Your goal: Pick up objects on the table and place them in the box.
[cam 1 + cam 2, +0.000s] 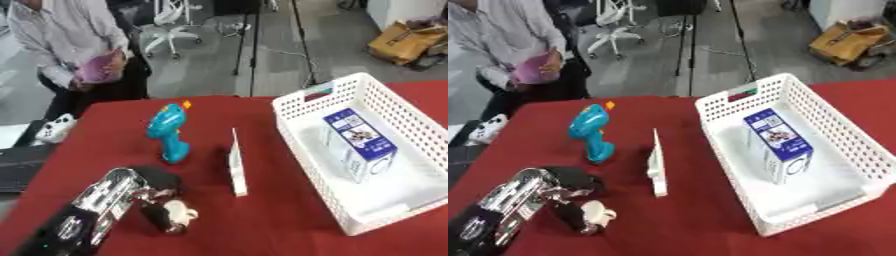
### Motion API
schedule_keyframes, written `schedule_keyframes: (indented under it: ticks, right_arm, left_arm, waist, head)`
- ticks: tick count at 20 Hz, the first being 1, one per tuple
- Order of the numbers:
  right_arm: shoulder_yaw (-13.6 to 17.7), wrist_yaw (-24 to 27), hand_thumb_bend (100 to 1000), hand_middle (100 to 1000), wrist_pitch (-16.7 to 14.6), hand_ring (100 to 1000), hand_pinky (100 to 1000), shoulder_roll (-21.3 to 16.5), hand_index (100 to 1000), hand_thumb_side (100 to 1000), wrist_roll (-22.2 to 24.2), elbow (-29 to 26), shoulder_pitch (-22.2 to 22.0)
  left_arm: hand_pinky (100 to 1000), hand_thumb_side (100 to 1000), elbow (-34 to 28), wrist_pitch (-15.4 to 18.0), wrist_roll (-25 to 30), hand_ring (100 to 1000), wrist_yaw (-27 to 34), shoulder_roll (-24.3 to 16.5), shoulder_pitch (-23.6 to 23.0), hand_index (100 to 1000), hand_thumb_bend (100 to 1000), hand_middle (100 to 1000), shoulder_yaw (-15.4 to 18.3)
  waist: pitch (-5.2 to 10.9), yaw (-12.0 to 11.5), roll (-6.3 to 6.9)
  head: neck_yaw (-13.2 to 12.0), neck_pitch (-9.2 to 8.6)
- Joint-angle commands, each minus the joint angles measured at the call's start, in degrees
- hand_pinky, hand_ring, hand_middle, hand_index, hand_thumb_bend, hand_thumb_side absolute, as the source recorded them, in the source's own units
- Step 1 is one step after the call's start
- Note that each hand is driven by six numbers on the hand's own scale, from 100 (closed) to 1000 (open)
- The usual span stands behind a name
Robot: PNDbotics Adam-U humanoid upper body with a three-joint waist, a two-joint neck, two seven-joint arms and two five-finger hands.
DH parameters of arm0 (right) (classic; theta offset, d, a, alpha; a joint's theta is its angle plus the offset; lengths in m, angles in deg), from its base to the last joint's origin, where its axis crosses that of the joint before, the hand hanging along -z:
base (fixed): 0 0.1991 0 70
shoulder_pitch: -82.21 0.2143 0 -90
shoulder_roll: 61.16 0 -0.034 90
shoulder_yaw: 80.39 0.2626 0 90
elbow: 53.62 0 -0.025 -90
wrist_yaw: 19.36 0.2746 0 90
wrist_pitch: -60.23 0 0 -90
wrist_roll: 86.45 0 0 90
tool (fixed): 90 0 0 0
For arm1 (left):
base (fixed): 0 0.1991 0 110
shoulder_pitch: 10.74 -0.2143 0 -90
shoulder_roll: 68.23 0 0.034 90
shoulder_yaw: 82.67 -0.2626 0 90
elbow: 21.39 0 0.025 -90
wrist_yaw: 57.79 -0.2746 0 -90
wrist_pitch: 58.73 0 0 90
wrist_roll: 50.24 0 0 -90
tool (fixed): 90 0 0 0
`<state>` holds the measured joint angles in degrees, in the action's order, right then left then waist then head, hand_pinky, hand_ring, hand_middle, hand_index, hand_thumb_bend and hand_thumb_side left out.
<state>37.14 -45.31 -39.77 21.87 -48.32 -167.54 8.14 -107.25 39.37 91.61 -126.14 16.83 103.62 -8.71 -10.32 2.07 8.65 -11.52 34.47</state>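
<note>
Reaching in from the lower left, left hand (pixel 144 192) sits low on the red table (pixel 262 230), fingers spread open at a small white object (pixel 179 212) near the front edge; can't make out what that object is. Arm is black with silver parts, angled up toward the hand.

Just beyond the hand, a teal toy gun (pixel 168 132) with an orange tip stands upright on its grip, apart from the hand. Next to the right, a thin white flat card-like item (pixel 236 165) stands on edge, seen nearly edge-on, close to the toy but not touching it.

Further right, white perforated box (pixel 302 150) sits on the table's right half, long side running away from the camera. Inside it a blue and white carton (pixel 359 142) stands slightly tilted, near the middle of the box floor.

Right hand doesn't show in either view.
</note>
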Motion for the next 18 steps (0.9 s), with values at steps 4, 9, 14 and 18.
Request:
schedule_keyframes:
  ticks: [4, 9, 14, 18]
  right_arm:
    - [0.6, 0.3, 100, 534, -0.3, 701, 757, -1.0, 599, 387, -0.1, -0.7, 0.6]
    - [0.6, 0.4, 100, 534, -0.3, 701, 756, -1.0, 599, 387, -0.1, -0.7, 0.7]
    - [0.7, 0.4, 100, 534, -0.3, 701, 757, -0.9, 600, 387, -0.1, -0.7, 0.6]
    - [0.7, 0.4, 100, 534, -0.3, 701, 758, -0.9, 600, 387, -0.1, -0.7, 0.6]
  left_arm:
    - [642, 799, 0.9, 0.4, 0.1, 790, 1.6, -0.1, 0.3, 950, 506, 932, -0.5]
    - [545, 804, 1.7, 0.8, 0.1, 762, 2.2, 0.1, 0.2, 921, 525, 923, -0.9]
    - [471, 752, 2.5, 2.1, 0.1, 720, 2.4, 0.1, 0.3, 881, 538, 898, -1.3]
    - [424, 745, 2.1, 3.4, 0.1, 692, 2.4, 0.1, 0.4, 856, 556, 890, -1.3]
  waist:
    - [0.51, 0.1, -0.58]
    - [0.52, 0.2, -0.59]
    - [0.58, 0.2, -0.53]
    - [0.67, 0.1, -0.47]
  head:
    - [-0.2, -0.55]
    - [-0.2, -0.52]
    - [-0.2, -0.43]
    - [-0.2, -0.34]
